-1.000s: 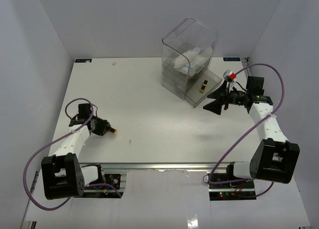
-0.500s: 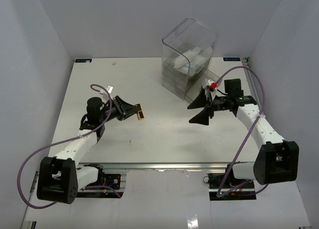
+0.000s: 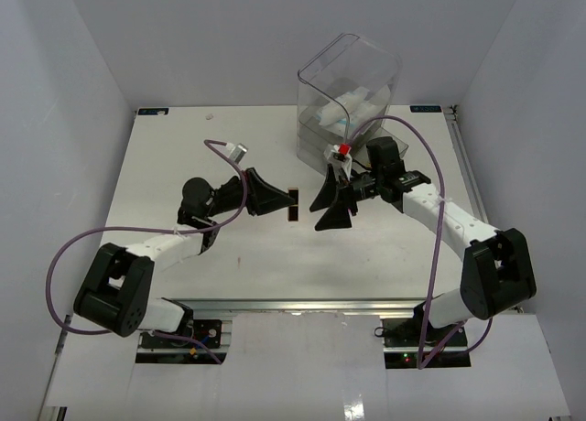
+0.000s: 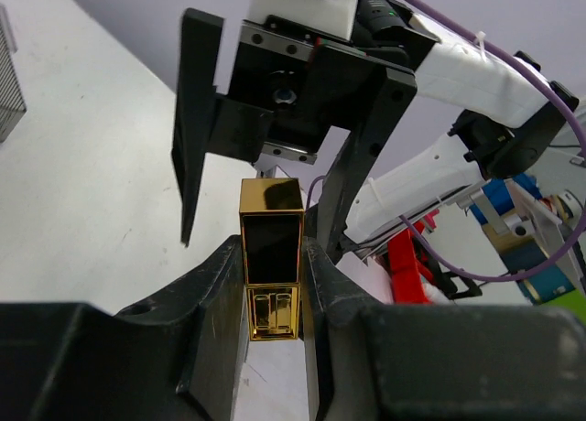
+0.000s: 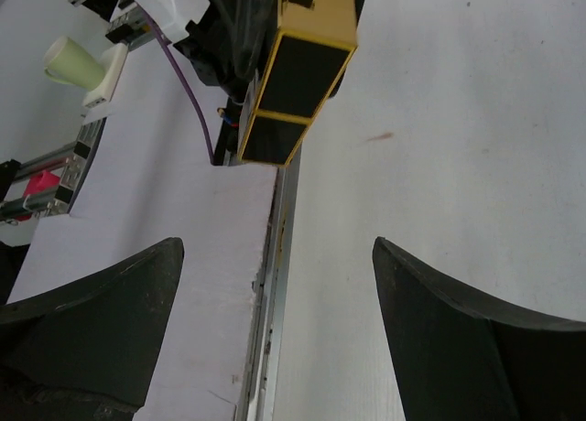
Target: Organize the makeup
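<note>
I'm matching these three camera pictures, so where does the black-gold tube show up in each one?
Top external: black-gold tube above mid-table, held by the left gripper, between both arms.
Left wrist: centre of the picture, clamped between that gripper's fingers.
Right wrist: top centre, slanted.
Shared landmark: the open right gripper, facing the tube.

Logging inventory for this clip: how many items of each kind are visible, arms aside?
Black-gold tube: 1
Clear drawer box: 1
White-and-blue packets: a pile inside the box, cannot be counted
Total: 2 countable, plus the packets
</note>
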Available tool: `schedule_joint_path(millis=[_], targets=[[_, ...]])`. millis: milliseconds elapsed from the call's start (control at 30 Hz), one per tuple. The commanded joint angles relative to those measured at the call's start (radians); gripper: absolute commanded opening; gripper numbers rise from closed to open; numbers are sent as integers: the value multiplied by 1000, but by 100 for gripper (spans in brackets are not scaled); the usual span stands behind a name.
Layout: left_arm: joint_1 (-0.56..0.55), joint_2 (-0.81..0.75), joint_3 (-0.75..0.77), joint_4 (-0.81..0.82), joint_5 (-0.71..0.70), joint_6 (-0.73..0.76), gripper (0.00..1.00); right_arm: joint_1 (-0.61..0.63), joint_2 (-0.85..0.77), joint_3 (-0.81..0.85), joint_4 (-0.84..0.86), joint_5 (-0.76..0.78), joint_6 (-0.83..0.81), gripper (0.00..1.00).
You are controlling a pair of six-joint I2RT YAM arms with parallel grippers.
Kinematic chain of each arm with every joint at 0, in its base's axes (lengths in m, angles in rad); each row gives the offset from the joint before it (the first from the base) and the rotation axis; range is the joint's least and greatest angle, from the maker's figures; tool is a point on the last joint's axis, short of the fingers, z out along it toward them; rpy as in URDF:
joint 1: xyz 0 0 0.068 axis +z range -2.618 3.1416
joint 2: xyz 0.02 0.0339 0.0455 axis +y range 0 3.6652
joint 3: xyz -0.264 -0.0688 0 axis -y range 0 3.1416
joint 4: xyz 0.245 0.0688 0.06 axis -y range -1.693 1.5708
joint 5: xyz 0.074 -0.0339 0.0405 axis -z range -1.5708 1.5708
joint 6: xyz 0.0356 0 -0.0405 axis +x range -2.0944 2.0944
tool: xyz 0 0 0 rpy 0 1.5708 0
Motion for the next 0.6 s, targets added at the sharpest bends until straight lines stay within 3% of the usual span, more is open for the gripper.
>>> schedule_joint_path(millis=[0,333,467,567], targets=[[-35,24,56,149,-18,1,0,40,9,20,281,11,300,90],[-63,53,72,163,-36,2,0,69,31,33,347,63,373,91],[-69,60,75,155,-47,7,0,69,41,38,362,77,390,96],[-70,66,76,152,-58,12,0,70,42,37,374,77,395,72]])
